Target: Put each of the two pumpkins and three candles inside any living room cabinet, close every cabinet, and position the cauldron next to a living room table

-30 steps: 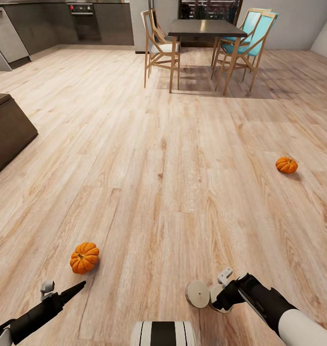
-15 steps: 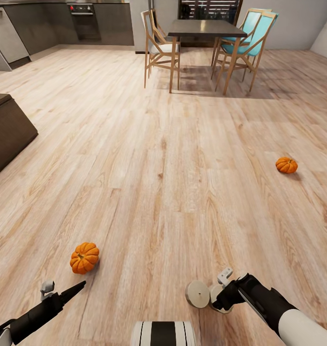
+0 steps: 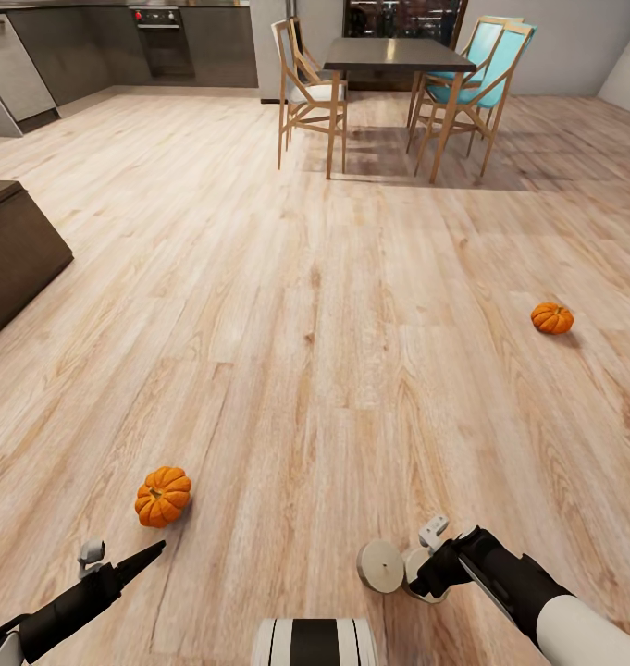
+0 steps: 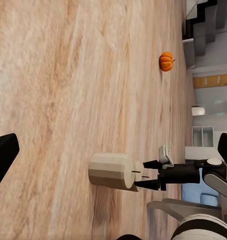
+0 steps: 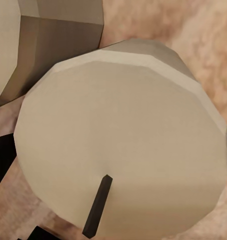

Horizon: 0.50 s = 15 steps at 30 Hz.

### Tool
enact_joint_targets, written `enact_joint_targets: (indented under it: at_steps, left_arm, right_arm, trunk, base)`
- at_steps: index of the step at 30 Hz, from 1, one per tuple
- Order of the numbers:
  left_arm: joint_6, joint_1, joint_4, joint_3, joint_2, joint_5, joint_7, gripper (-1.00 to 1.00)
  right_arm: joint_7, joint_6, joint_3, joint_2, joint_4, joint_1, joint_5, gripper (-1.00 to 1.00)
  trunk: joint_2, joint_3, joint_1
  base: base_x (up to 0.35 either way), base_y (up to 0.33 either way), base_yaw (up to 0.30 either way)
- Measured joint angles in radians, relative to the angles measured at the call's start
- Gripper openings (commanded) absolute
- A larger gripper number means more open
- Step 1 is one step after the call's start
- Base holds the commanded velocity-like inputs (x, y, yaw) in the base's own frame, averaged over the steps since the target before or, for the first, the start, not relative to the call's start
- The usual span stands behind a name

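Observation:
Two orange pumpkins lie on the wood floor, one near my left arm [image 3: 162, 496] and one far to the right [image 3: 552, 317], which is also the pumpkin [image 4: 166, 61] in the left wrist view. Two cream candles stand side by side in front of my base: one free [image 3: 380, 565], the other [image 3: 413, 566] under my right gripper [image 3: 426, 575]. That gripper [image 4: 143, 174] is open around the candle's top [image 5: 118, 145], its fingers on either side of the wick. My left gripper [image 3: 139, 560] is open and empty, a little short of the near pumpkin.
The end of a low dark brown cabinet [image 3: 18, 245] juts in at the left. A dark-topped dining table [image 3: 398, 55] with wooden chairs stands at the back, with kitchen units [image 3: 120, 42] behind on the left. Wide bare floor lies between the pumpkins.

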Motion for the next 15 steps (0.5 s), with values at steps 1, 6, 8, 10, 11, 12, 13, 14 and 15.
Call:
enact_joint_targets:
  at_steps: [1,6,8,10,11,12,13,14,15]
  left_arm:
    - [0.000,0.000,0.000,0.000,0.000,0.000,0.000,1.00]
    - [0.000,0.000,0.000,0.000,0.000,0.000,0.000,1.00]
    - [0.000,0.000,0.000,0.000,0.000,0.000,0.000,1.00]
    - [0.000,0.000,0.000,0.000,0.000,0.000,0.000,1.00]
    - [0.000,0.000,0.000,0.000,0.000,0.000,0.000,1.00]
    - [0.000,0.000,0.000,0.000,0.000,0.000,0.000,1.00]
    - [0.000,0.000,0.000,0.000,0.000,0.000,0.000,1.00]
    - [0.000,0.000,0.000,0.000,0.000,0.000,0.000,1.00]
    - [0.000,0.000,0.000,0.000,0.000,0.000,0.000,1.00]
  right_arm:
    - [0.000,0.000,0.000,0.000,0.000,0.000,0.000,-1.00]
    - [0.000,0.000,0.000,0.000,0.000,0.000,0.000,-1.00]
    - [0.000,0.000,0.000,0.000,0.000,0.000,0.000,-1.00]
    - [0.000,0.000,0.000,0.000,0.000,0.000,0.000,-1.00]
    - [-0.001,-0.001,-0.001,0.000,0.000,0.002,0.004,-1.00]
    - [-0.001,-0.002,-0.001,0.000,0.000,0.002,0.005,-1.00]
    - [-0.001,-0.002,-0.001,0.000,0.000,0.002,0.004,-1.00]
    - [-0.001,-0.002,-0.001,0.000,0.000,0.002,0.004,-1.00]
    - [-0.001,-0.002,-0.001,0.000,0.000,0.002,0.004,-1.00]
  trunk:
    - [0.000,0.000,0.000]
    - [0.000,0.000,0.000]
    - [0.000,0.000,0.000]
    - [0.000,0.000,0.000]
    - [0.000,0.003,0.001]
    - [0.001,0.007,0.000]
    - [0.001,0.011,0.000]
    - [0.001,0.015,-0.001]
    - [0.001,0.019,-0.001]
  base:
    - [0.000,0.000,0.000]
    - [0.000,0.000,0.000]
    - [0.000,0.000,0.000]
    - [0.000,0.000,0.000]
    - [0.000,0.000,0.000]
    - [0.000,0.000,0.000]
    - [0.000,0.000,0.000]
    - [0.000,0.000,0.000]
    - [0.000,0.000,0.000]
